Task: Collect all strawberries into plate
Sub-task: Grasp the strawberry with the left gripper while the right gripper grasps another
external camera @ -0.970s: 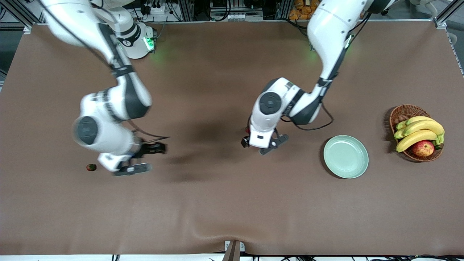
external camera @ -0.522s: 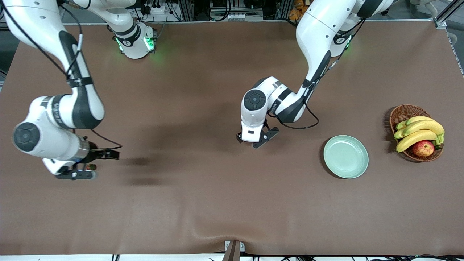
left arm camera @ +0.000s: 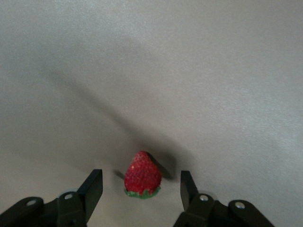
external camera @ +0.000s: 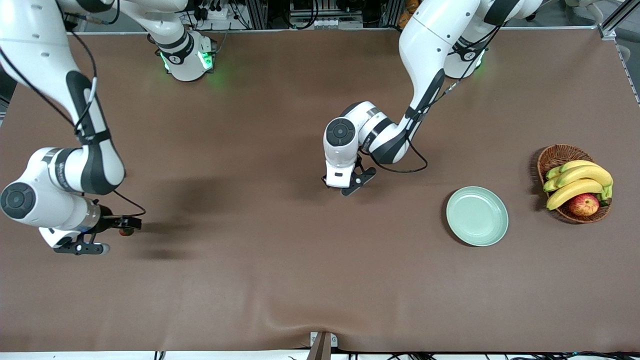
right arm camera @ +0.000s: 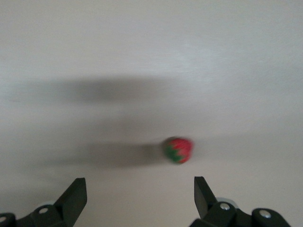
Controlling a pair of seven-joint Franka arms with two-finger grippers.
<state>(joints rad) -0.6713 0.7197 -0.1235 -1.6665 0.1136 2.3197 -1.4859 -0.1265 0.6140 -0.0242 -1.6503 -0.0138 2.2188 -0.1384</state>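
Note:
One red strawberry (left arm camera: 142,175) with a green top stands on the brown cloth between the fingers of my left gripper (left arm camera: 140,190). The jaws are open, with a gap on each side of the berry. In the front view this gripper (external camera: 345,187) is low over the table's middle and hides that berry. A second strawberry (external camera: 126,231) lies near the right arm's end of the table. My right gripper (external camera: 118,235) hangs wide open just short of that berry (right arm camera: 178,150). The pale mint-green plate (external camera: 477,216) sits bare toward the left arm's end.
A brown wicker basket (external camera: 552,156) with bananas (external camera: 577,180) and a red-yellow apple (external camera: 583,204) stands past the plate at the left arm's end. The brown cloth (external camera: 280,270) covers the whole table and has a small ridge near the front edge.
My right arm swung toward its end of the table and its gripper now reaches the berry there. My left gripper shifted slightly toward the robots' bases, and its jaws narrowed around its berry.

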